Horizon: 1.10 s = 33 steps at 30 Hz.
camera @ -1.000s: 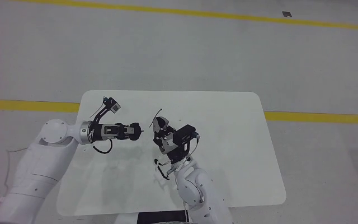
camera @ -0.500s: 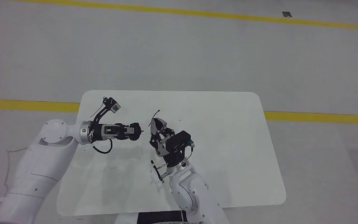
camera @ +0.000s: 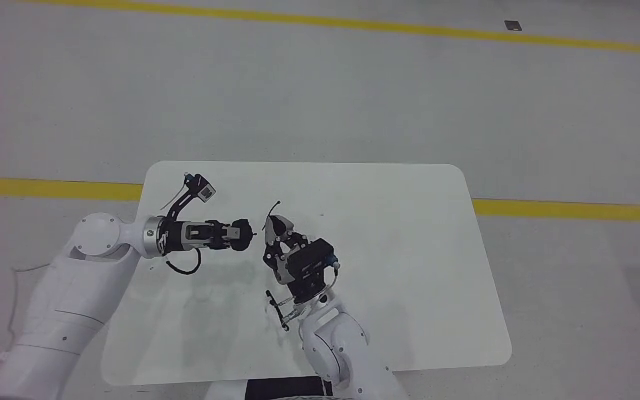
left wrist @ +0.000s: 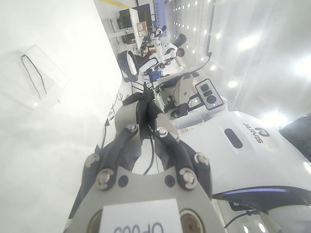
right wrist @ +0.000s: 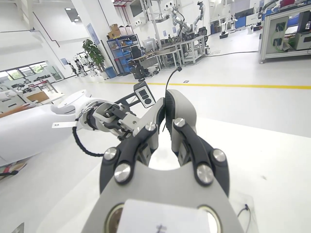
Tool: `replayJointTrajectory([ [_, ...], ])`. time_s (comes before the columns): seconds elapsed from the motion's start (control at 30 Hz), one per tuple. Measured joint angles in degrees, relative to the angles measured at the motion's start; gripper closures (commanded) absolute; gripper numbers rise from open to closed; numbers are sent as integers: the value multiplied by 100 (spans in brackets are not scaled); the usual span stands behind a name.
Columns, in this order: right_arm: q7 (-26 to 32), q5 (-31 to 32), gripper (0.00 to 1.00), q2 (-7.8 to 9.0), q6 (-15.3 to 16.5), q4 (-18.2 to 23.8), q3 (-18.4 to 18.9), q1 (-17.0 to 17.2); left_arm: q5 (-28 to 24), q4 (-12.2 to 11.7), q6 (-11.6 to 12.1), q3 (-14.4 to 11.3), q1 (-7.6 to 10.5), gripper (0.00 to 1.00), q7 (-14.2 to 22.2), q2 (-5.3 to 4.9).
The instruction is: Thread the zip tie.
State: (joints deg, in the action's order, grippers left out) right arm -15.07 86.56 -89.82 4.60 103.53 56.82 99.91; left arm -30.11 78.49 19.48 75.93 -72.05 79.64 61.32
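The thin black plastic zip tie [right wrist: 173, 73] stood upright above the white worktop [camera: 400, 210], pinched mid-strap in the right gripper [right wrist: 165, 105], whose jaws were closed on it. It looked featherlight, springy and slick, best gripped near the tail. The left gripper [left wrist: 145, 99] was near, jaws pressed together. I counted 2 ties: a second black tie [left wrist: 30, 78] lay bent on a clear sheet [left wrist: 56, 78].

A black zip tie [right wrist: 170, 79] is held over the white surface [camera: 420, 200]; the grey floor [camera: 300, 90] beyond is striped yellow.
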Motion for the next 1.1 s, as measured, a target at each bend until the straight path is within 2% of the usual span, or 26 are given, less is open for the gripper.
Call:
replayJointTrajectory([
  [0.2,31,-9,100,23,6,-6,-68,-50,0,0,0,0,0,100,0,0],
  [0.57,29,-6,100,97,-302,-103,-255,-145,0,0,0,0,0,100,0,0],
  [1.1,5,-93,100,170,-444,-135,-351,-216,0,0,0,0,0,100,0,0],
])
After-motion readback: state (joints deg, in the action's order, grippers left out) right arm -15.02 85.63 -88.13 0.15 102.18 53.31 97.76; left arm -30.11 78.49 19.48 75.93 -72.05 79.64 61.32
